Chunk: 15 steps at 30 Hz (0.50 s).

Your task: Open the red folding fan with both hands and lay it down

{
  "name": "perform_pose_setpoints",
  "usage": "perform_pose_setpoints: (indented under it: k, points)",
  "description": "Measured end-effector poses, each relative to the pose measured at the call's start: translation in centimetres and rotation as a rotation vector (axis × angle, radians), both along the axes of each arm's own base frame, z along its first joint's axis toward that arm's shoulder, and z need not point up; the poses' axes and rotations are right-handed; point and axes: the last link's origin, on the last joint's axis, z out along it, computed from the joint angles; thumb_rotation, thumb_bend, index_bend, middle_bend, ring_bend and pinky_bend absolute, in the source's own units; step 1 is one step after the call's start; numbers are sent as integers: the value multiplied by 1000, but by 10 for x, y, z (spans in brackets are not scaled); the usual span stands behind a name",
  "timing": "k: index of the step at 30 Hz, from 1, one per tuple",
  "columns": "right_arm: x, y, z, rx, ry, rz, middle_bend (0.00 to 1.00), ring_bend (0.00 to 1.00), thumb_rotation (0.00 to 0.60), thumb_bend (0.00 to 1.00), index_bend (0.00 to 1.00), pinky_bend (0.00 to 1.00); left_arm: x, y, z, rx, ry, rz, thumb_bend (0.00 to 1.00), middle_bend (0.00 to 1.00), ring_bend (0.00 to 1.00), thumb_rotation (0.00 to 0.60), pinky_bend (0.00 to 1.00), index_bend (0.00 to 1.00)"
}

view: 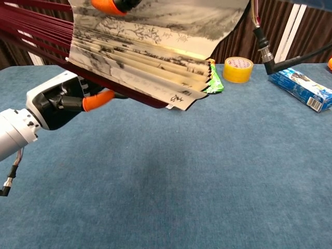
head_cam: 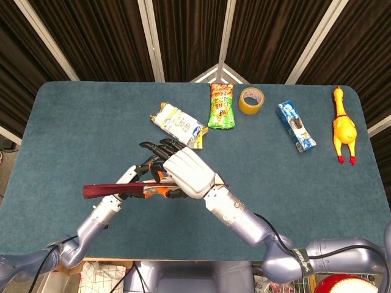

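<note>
Fan [head_cam: 116, 189] — long axis left-right, level.

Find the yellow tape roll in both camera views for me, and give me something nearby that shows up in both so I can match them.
Head view: the yellow tape roll lies at the table's far edge, right of centre.
Chest view: it sits upper right, just past the open fan's edge.
Shared landmark: the green snack packet immediately to its left; in the chest view the fan mostly hides it.
</note>
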Motion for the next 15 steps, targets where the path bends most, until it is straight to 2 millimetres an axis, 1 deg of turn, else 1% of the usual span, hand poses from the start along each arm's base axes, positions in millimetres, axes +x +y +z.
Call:
perform_pose_setpoints:
  k: [1,2,5,8,9,12,15]
  points:
    - [0,0,0,-2,0,0,154,261,600,501,921,173,1,-1,-1,-5,2,-6,476,33,0,600,150,268]
    - [0,0,1,-4,1,0,154,261,600,501,921,173,1,-1,-2,-8,5,-13,465,26,0,600,148,248]
    - [-1,-1,1,-8,2,-1,154,261,600,501,924,173,3,-4,-2,-7,12,-34,449,21,0,600,146,230]
    - [-1,-1,1,-6,3,-1,155,261,600,500,931,173,6,-5,-2,2,11,-43,448,26,0,600,146,234]
    - [-1,0,1,-5,5,0,154,261,600,501,932,173,7,-5,-2,4,9,-45,448,29,0,600,146,241]
    - [0,1,1,-5,7,5,154,261,600,501,932,173,11,-5,-2,18,-6,-44,448,55,0,600,146,300]
    - [1,1,1,-5,4,5,154,261,600,501,932,173,14,-5,-1,26,-22,-41,451,94,0,600,148,395]
